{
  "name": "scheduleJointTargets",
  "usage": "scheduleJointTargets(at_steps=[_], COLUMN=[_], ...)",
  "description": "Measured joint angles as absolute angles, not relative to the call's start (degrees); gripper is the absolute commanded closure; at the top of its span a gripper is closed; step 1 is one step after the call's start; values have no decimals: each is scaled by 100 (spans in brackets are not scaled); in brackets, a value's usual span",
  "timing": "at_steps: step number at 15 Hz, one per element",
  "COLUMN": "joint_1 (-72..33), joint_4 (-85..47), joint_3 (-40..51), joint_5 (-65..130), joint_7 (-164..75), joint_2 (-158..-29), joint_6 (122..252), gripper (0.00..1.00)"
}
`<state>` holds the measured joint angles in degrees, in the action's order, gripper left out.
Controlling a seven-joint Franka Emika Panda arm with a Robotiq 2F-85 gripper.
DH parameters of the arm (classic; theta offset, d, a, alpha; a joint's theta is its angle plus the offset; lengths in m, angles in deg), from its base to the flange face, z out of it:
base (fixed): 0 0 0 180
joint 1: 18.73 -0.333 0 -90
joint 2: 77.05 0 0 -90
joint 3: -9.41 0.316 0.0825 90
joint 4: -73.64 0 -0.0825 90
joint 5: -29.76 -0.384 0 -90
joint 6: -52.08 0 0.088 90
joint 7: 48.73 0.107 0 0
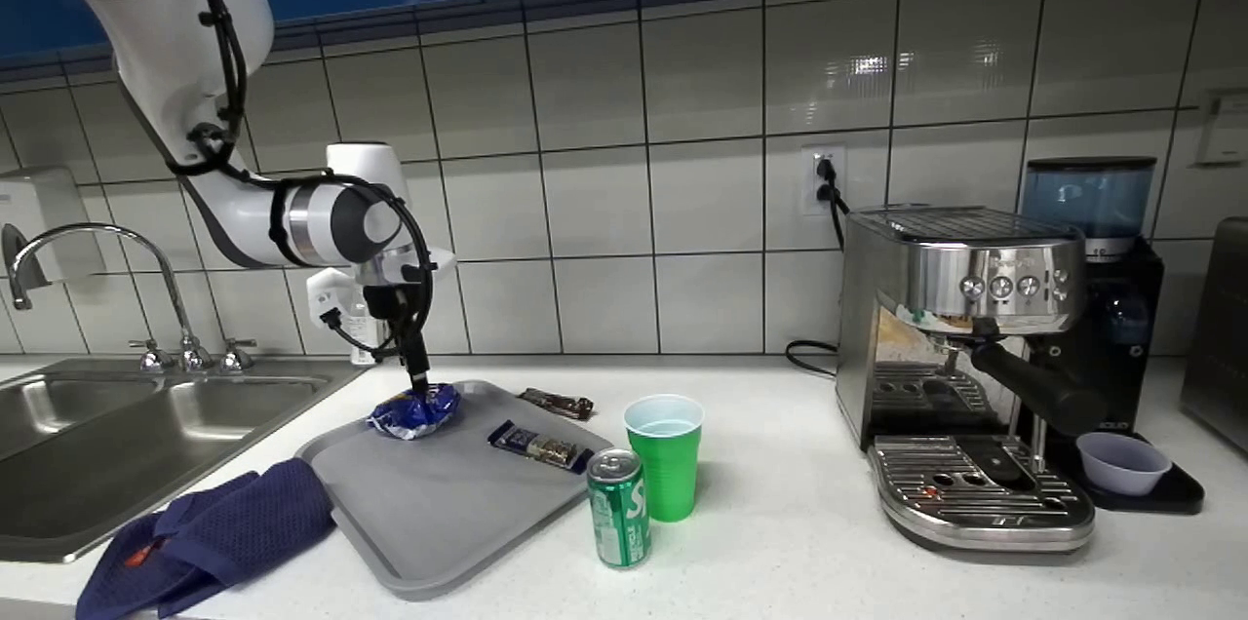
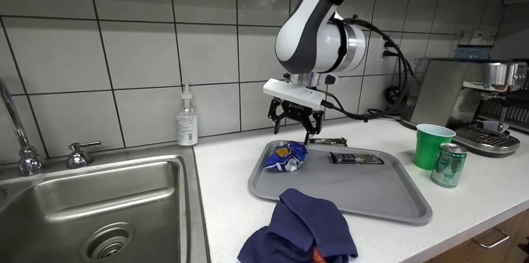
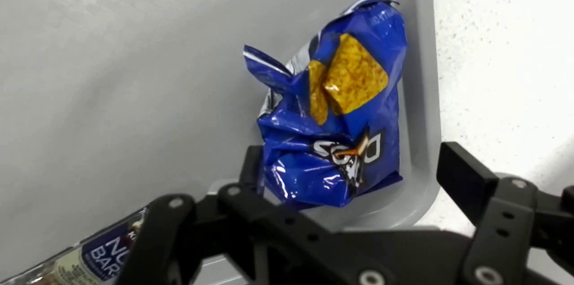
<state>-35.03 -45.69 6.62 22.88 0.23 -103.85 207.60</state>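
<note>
A crumpled blue chip bag (image 3: 332,97) lies at a corner of the grey tray (image 3: 134,74). My gripper (image 3: 358,170) stands open above it, with the bag's lower end between the widely parted fingers. The left finger in the wrist view appears right beside the bag, and whether they touch I cannot tell. The opposite finger (image 3: 466,182) is well apart from it. In both exterior views the gripper (image 2: 291,134) points down over the bag (image 1: 414,415). A nut bar (image 2: 356,158) in a dark wrapper rests on the tray, partly behind the gripper in the wrist view.
A brown-wrapped bar (image 1: 556,403) lies at the tray's back edge. A green cup (image 1: 673,464) and a green can (image 1: 619,513) stand beside the tray. A blue towel (image 2: 306,230), a sink (image 2: 103,209), a soap bottle (image 2: 187,122) and an espresso machine (image 1: 965,337) surround it.
</note>
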Motion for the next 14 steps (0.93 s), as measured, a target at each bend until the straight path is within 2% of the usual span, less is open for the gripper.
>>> scheduleJointTargets(at_steps=[14], joint_1=[-3500], joint_4=[-6560], joint_3=[1160], joint_5=[2260], joint_7=[-1058], joint_2=[-8971], joint_6=[21481], gripper=[0])
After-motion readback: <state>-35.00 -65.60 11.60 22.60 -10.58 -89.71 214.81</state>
